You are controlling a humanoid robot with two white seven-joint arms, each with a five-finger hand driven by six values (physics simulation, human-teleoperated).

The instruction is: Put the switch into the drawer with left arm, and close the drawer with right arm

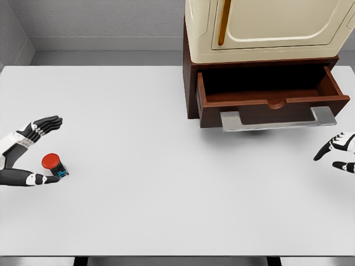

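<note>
Broadly, a white worktop fills the view. At its far right stands a cream cabinet on a dark wooden base, and from that base a drawer is pulled out toward the robot, its inside dark and, as far as can be seen, holding nothing. A pale metal handle runs across the drawer front. Left robot hand sits at the near left edge of the worktop, fingers spread in an open cup: upper fingers stretched out above, thumb or lower finger reaching below, holding nothing. Right robot hand shows only partly at the right edge, below and right of the handle, fingers loosely curled apart, empty, not touching the drawer. The switch, a small thing with a round red cap and a bluish base, rests on the worktop between the left hand's fingers; the lower fingertip is at or just beside its base, whether touching cannot be told. It is well apart from the drawer. Progress, by my reading: early. Switch not lifted, not in the drawer; drawer not closed. Grasp, carry, drop and push all remain. Orientation: red cap faces up and slightly left, base toward lower right; its axis seems near upright, slightly tilted, but too small to be sure.
</note>
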